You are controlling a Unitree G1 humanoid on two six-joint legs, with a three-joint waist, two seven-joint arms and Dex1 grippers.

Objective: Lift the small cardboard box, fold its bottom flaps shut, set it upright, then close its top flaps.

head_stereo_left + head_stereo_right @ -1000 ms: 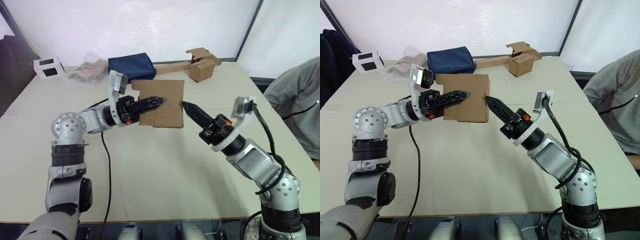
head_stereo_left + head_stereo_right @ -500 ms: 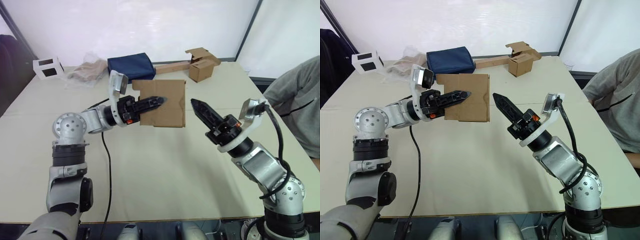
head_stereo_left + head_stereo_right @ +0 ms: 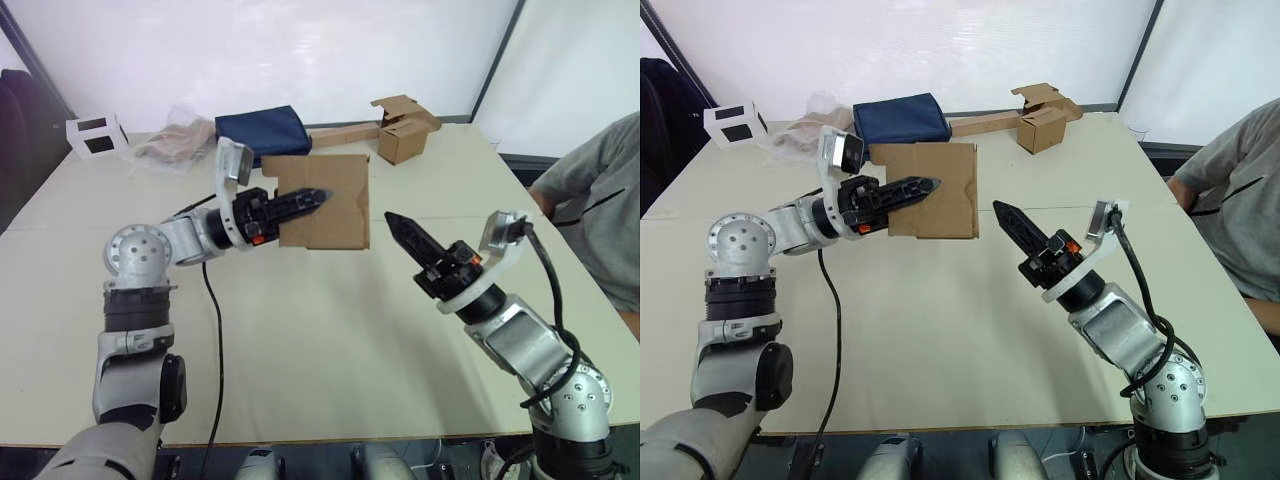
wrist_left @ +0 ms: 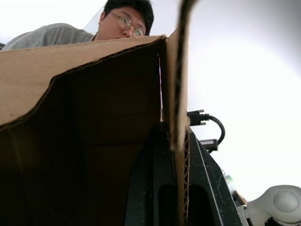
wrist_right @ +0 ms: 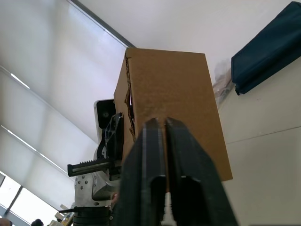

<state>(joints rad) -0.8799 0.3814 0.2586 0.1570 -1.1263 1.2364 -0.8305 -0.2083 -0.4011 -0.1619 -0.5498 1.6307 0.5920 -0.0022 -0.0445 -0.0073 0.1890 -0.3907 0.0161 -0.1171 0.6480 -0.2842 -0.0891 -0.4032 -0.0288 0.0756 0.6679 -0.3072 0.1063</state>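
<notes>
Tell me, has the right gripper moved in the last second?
Yes. The right gripper was touching the small cardboard box a second ago; now it has backed off to the right, leaving bare table between them. The left gripper still holds the box.

Silver-grey arms with round, ball-like joints end in the left gripper (image 3: 318, 194) and right gripper (image 3: 391, 219), each with tapered black fingers, orange marks behind them, white wrist camera brackets and black cables.
</notes>
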